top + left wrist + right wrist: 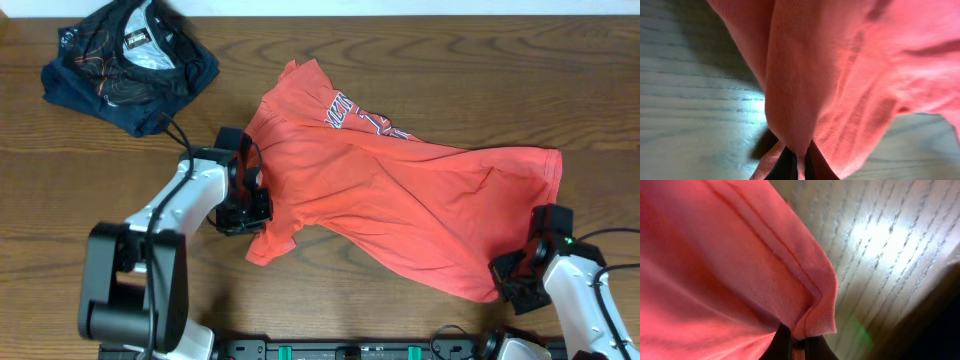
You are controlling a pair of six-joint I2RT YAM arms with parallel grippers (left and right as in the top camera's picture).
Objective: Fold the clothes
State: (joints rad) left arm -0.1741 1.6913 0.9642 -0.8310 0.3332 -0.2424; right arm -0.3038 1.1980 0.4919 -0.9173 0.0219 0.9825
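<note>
Lying bunched at the far left of the table [80,180], a dark garment [130,62] sits apart from the work. Next comes the left gripper [254,205], its jaws pressed together on a pleat of the T-shirt [400,200] at the shirt's left edge, just above what looks like a sleeve. The left wrist view shows the cloth gathered into the pinch. The T-shirt lies crumpled and slanted across the middle of the table, with its lettering [355,115] partly showing near the top. At the far right, the right gripper [512,272] pinches the hem [800,265] at its lower corner, jaws closed on the doubled cloth. The step in hand seems to be the opening grasp: both holds are made and no fold is laid yet. The next move likely calls for lifting and drawing the two holds apart together to spread the shirt flat, evenly enough that neither pinch slips.
</note>
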